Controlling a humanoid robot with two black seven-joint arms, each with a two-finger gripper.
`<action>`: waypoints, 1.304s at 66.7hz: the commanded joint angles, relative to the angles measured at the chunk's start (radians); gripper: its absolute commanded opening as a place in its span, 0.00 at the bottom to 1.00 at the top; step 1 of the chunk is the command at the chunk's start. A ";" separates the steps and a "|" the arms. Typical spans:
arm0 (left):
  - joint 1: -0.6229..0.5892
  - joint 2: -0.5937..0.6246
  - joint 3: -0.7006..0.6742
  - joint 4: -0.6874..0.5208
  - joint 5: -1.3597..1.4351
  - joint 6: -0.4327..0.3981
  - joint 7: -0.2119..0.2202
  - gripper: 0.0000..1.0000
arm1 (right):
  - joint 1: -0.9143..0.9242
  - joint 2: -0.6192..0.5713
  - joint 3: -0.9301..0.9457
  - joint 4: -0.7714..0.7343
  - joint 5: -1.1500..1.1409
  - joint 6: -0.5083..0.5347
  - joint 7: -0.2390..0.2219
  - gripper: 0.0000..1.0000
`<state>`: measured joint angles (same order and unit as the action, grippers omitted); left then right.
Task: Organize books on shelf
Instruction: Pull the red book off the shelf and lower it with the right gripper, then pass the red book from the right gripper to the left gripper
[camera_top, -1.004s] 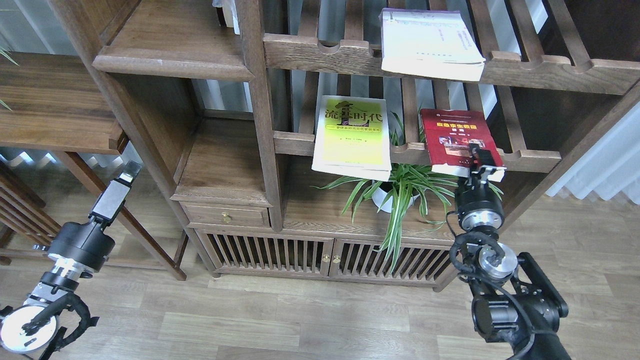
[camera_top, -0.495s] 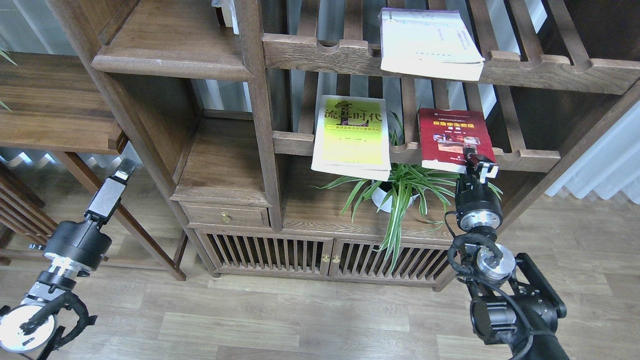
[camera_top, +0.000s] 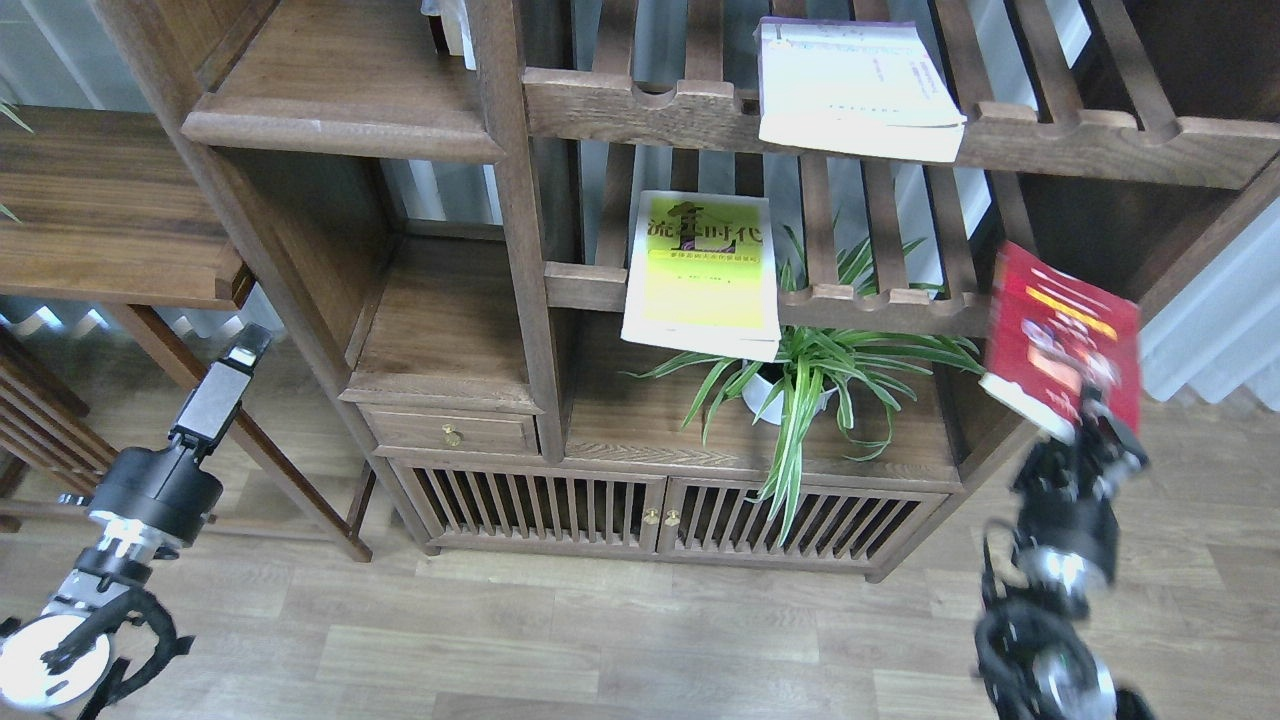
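The dark red book is clear of the slatted rack, tilted and blurred at the right, held at its lower edge by my right gripper. The yellow-green book lies on the middle slatted rack, overhanging its front rail. The white book with a lilac edge lies on the upper slatted rack. The solid dark-brown shelf with a moulded front edge is at the upper left, with a white and black object at its back right. My left gripper hangs low at the left, seen edge-on, holding nothing.
A potted spider plant stands on the cabinet top under the racks. A solid board with a brass-knobbed drawer sits left of it. A wooden side table stands at far left. The floor is wood plank.
My right gripper has pulled the dark red book off the middle slatted rack, moving right with it. The left arm has barely moved.
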<state>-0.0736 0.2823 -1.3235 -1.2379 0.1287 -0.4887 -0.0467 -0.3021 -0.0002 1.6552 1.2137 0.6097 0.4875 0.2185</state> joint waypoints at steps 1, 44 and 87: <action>-0.003 -0.011 0.021 0.037 -0.001 0.000 -0.001 1.00 | -0.117 -0.029 0.001 -0.013 0.022 0.001 -0.008 0.04; 0.026 -0.031 0.193 0.112 -0.015 0.000 0.030 1.00 | 0.017 -0.058 -0.592 -0.077 -0.246 0.001 -0.028 0.04; 0.003 0.213 0.452 0.046 -0.704 0.000 0.516 1.00 | 0.219 0.000 -0.885 -0.108 -0.242 0.001 -0.234 0.04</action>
<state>-0.0703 0.4987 -0.9239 -1.1898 -0.5764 -0.4887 0.4674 -0.0925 -0.0151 0.7907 1.1060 0.3661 0.4886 0.0181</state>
